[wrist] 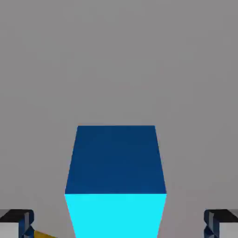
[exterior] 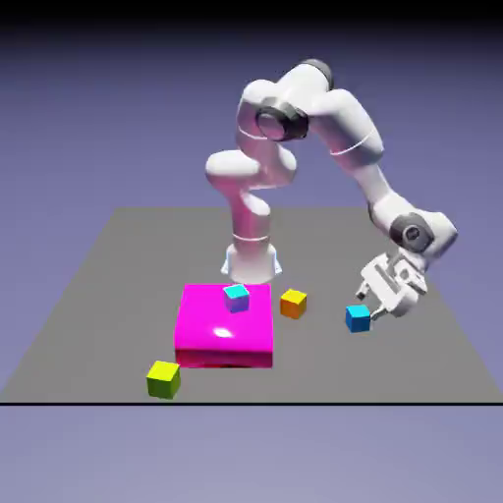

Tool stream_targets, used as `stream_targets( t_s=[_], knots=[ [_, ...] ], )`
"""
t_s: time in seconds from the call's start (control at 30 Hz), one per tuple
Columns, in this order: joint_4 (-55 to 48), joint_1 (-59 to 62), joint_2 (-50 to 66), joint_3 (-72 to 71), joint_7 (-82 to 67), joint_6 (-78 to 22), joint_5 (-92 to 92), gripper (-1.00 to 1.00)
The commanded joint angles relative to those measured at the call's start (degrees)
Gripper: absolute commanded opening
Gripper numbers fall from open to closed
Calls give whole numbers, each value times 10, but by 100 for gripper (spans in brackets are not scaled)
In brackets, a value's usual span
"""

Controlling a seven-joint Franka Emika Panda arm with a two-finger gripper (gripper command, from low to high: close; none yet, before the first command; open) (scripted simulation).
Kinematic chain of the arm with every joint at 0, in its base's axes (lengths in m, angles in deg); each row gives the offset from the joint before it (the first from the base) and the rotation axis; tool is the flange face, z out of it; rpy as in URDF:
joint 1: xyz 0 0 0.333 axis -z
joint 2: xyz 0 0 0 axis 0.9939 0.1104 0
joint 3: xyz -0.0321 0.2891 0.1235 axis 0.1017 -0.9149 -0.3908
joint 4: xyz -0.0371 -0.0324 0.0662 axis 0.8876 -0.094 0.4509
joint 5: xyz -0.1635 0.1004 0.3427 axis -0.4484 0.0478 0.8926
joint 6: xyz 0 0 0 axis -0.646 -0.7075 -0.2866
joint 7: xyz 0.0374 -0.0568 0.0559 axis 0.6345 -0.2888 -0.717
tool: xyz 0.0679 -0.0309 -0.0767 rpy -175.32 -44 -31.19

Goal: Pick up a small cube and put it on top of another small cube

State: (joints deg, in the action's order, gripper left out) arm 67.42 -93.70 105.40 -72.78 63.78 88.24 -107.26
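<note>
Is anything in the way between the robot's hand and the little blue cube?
No. The hand is open right beside the small cube, and in the hand view only bare table lies around the cube, with a fingertip on either side.

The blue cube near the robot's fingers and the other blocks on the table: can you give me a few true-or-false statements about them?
1. The blue cube sits on the grey table, not on another block. True.
2. The fingers are clamped on the blue cube. False: in the hand view they stand wide apart, with a gap on each side of the cube.
3. A small purple-sided cube rests on the big pink block. True.
4. The orange cube is stacked on the yellow-green cube. False: both lie separately on the table.
</note>
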Motion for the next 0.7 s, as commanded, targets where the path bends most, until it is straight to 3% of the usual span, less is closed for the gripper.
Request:
stream_targets(
  t_s=[0.0,0.13,0.67],
  knots=[
    [0,0,0,0,0,0,0,-100],
    [-20,5,-55,-57,-39,-49,75,-100],
    [200,46,-377,122,-53,29,473,-100]
  ],
)
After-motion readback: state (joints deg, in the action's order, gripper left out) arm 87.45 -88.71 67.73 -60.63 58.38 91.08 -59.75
